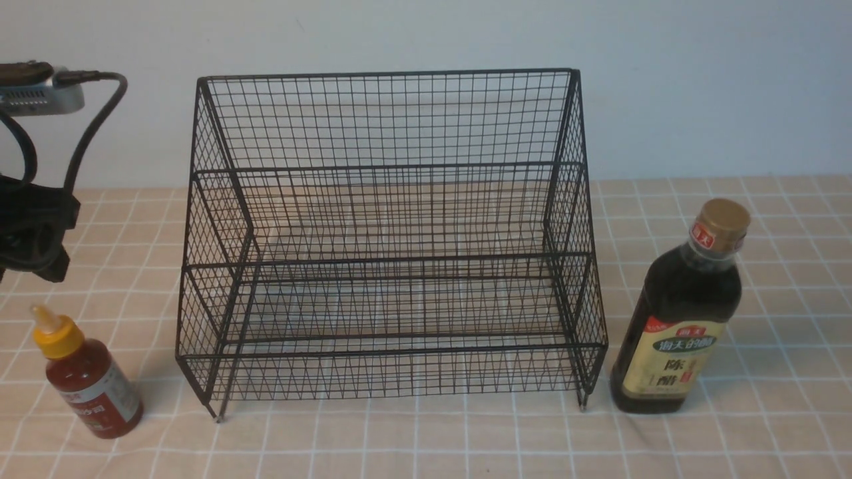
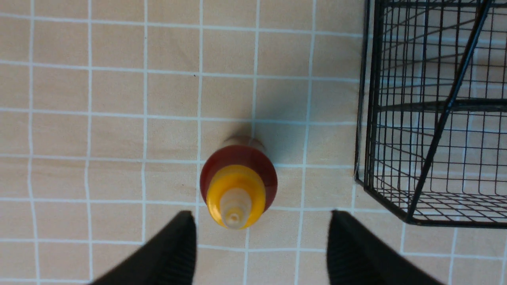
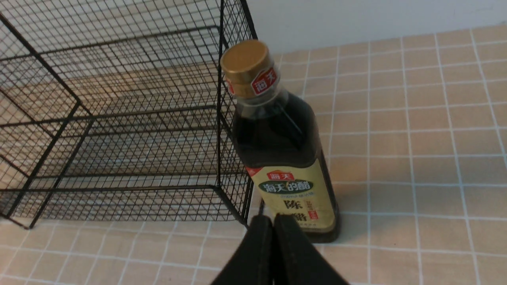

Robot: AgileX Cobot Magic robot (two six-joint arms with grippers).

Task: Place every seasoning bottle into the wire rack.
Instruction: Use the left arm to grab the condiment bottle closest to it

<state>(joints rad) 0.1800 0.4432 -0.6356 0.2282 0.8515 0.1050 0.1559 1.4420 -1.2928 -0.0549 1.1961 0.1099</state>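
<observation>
Front view: wire rack (image 1: 393, 233) at centre frame on the checked cloth (image 1: 426, 439). Red-sauce bottle (image 1: 90, 379) stands upright at lower left, clear of the rack. Vinegar bottle (image 1: 679, 313) stands upright at right, just beside the rack's side. Left gripper (image 2: 261, 221): fingers apart, over the red-sauce bottle, no contact. Right gripper (image 3: 273, 223): fingers together, gripping nothing, near the vinegar bottle.

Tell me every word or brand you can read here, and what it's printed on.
"海天": red seal on the neck of the vinegar bottle.
"海天": small red tab atop its cream label.
"海天的醋": green oval on that label, as best it reads.
"陈醋": large characters below the oval.
Finer print on that label: too small to read.
Sauce bottle, white label: blurred, unreadable.
Rack: no writing.
</observation>
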